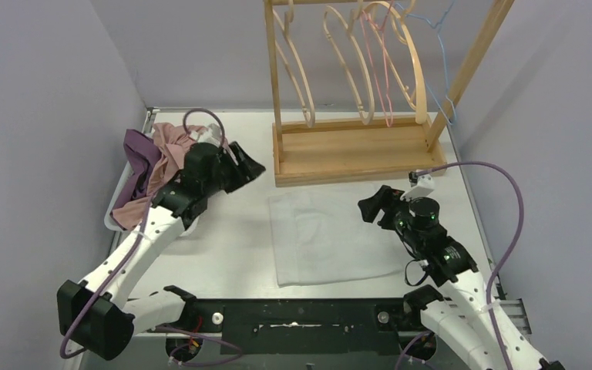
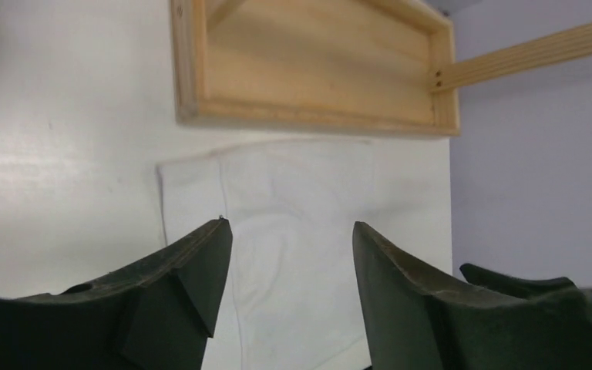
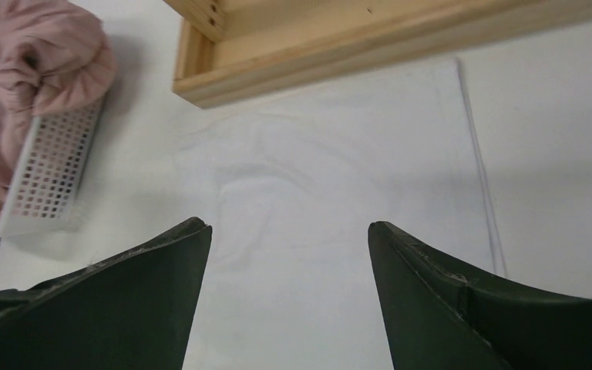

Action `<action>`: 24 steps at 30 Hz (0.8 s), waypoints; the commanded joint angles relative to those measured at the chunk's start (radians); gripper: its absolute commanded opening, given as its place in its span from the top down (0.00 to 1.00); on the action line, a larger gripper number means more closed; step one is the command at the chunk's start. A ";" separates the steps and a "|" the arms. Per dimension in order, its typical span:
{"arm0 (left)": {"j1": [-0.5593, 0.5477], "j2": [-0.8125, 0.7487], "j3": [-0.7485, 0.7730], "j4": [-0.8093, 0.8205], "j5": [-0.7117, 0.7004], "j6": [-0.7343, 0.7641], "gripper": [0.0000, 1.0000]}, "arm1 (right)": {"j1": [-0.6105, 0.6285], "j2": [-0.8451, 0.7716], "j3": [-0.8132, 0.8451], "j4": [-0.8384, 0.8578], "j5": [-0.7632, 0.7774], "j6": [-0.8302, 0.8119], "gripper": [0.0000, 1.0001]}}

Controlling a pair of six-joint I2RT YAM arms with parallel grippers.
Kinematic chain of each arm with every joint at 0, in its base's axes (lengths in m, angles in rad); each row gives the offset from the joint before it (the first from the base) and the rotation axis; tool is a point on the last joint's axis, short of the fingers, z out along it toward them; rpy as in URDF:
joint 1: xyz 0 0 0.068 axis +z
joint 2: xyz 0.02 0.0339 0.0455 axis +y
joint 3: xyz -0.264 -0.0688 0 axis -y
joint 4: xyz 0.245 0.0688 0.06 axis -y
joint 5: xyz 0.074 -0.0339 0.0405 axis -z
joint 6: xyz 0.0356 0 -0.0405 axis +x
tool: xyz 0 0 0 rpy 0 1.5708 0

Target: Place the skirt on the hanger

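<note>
Currently I'm watching the white skirt lying flat, faintly creased, on the table, with the left gripper and right gripper hovering nearby, jaws spread, empty.

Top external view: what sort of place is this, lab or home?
Probably a lab test cell: a white table boxed in by bare walls, a wooden hanger rack, and a basket of clothes.

Pale lilac walls, white table, soft even light
</note>
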 commanded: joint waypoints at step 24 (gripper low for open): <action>-0.077 0.767 1.538 -0.280 -0.153 0.156 0.30 | 0.134 0.113 0.267 0.070 0.010 -0.171 0.18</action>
